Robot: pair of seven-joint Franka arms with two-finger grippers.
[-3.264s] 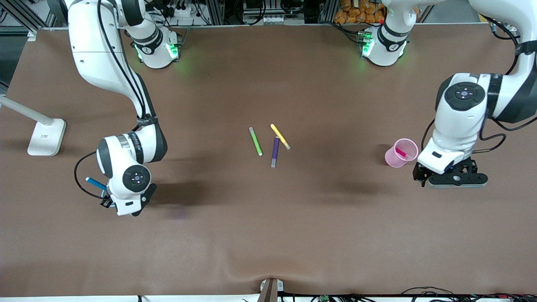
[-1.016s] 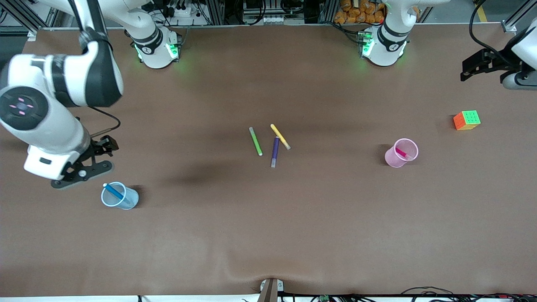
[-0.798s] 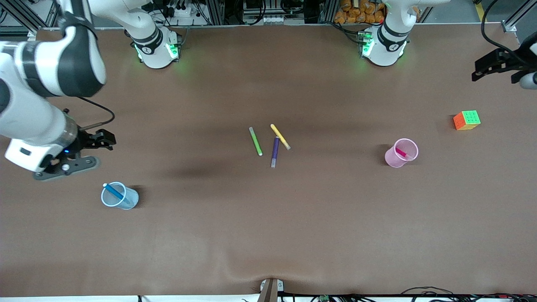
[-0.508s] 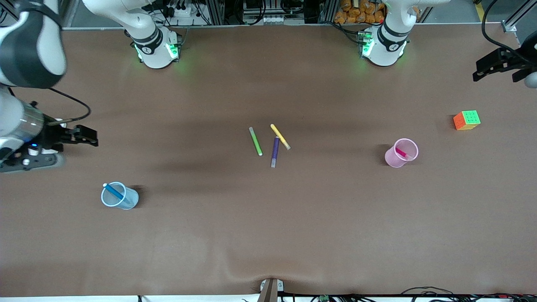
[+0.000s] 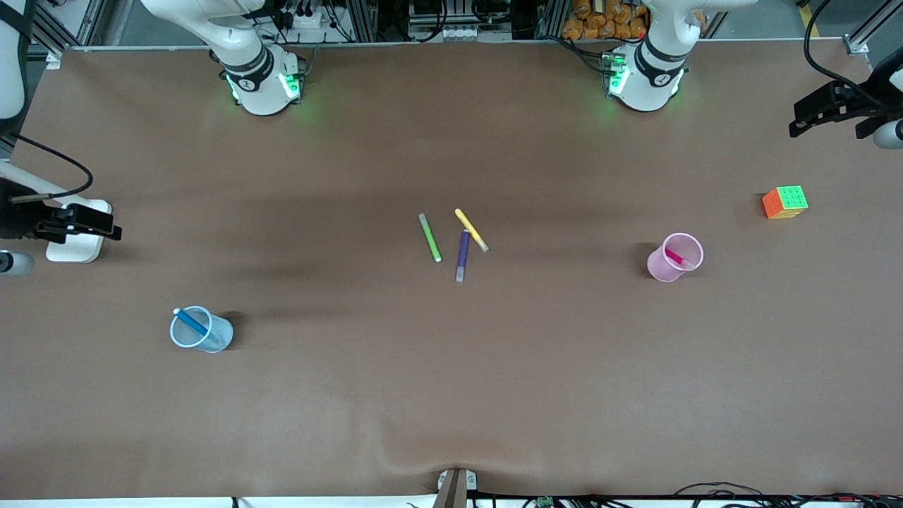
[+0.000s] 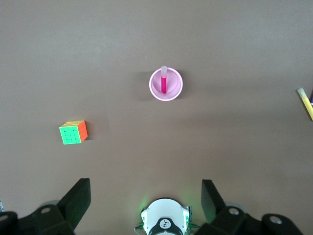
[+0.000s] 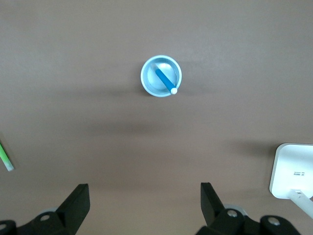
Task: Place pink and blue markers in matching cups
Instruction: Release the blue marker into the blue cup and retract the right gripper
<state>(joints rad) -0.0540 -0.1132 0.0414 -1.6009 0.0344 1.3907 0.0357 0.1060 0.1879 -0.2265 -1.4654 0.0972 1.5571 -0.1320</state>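
The pink marker (image 5: pixel 675 257) stands tilted inside the pink cup (image 5: pixel 667 270), its pale end leaning on the rim; that cup sits upright toward my left arm's end of the table (image 5: pixel 451 395). The blue marker (image 5: pixel 189 321) leans the same way in the blue cup (image 5: pixel 211 339), which stands upright toward my right arm's end and nearer the front camera than the pink one. Both cups are well apart from each other.

Between them, near the middle of the table, lie the green marker (image 5: pixel 429 238), the yellow marker (image 5: pixel 471 230) and the purple marker (image 5: pixel 463 255); the purple one's end touches the yellow, the green lies just beside them.

A colourful puzzle cube (image 5: pixel 784 202) rests near the pink cup, closer to my left arm's end. A white stand base (image 5: pixel 79 240) sits at my right arm's end.

My left gripper (image 6: pixel 145 201) hangs high over the table's left-arm end, fingers spread wide, pinching nothing. My right gripper (image 7: pixel 145 201) hangs high over the other end, likewise spread and empty.
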